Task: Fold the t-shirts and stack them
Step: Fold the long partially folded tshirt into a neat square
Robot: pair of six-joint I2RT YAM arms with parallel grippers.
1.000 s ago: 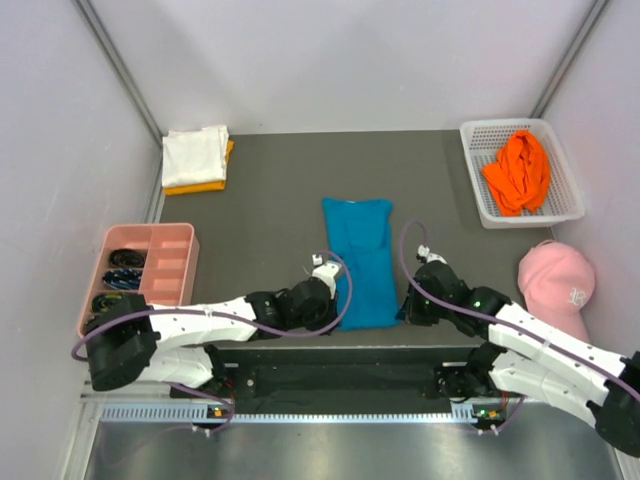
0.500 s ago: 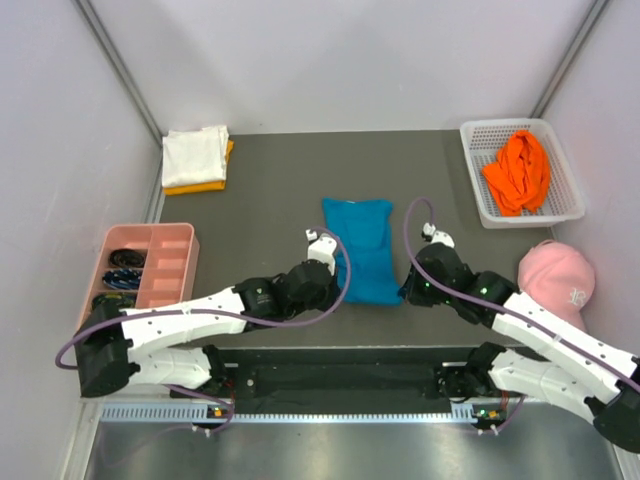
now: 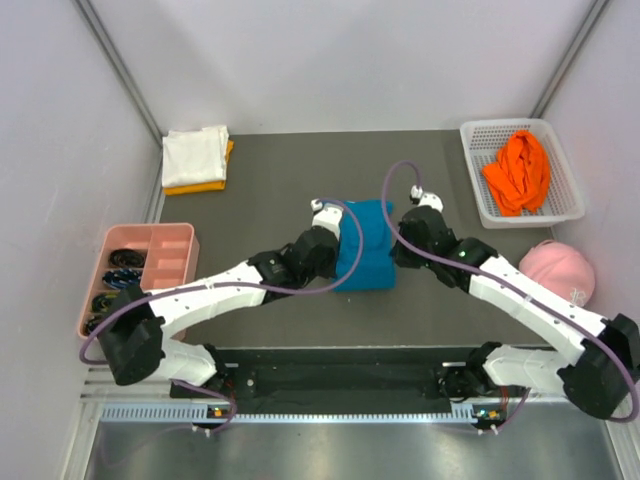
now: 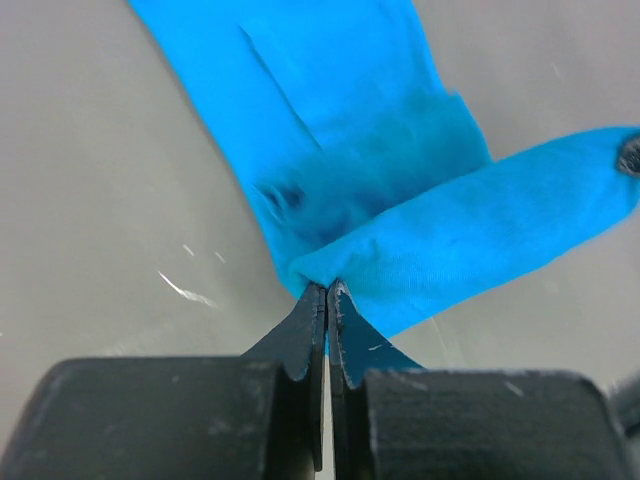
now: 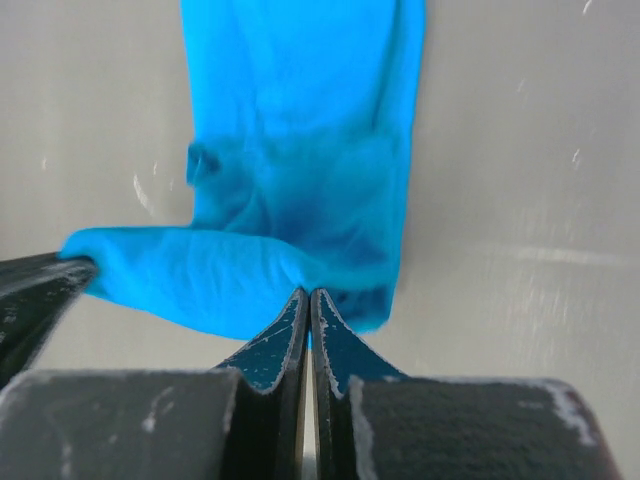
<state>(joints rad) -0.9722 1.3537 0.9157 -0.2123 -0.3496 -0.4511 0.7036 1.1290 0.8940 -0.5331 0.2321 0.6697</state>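
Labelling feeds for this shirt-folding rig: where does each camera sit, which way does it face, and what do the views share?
Top external: above, behind the arms, looking down at the table; both arms show.
Left wrist: on the left arm, facing past the left gripper, shut on the teal-blue t-shirt.
Right wrist: likewise past the right gripper, shut on the same shirt.
Shared: all three show that shirt.

At 6 o'clock the left gripper (image 4: 325, 290) has its two black fingers pressed together, pinching an edge of the teal-blue t-shirt (image 4: 340, 110). From the pinch, a raised band of cloth runs out toward 2 o'clock, ending at a dark shape (image 4: 630, 155) on the frame's edge. The rest of the shirt lies flat on the pale worktop (image 4: 110, 200), stretching toward 12 o'clock.
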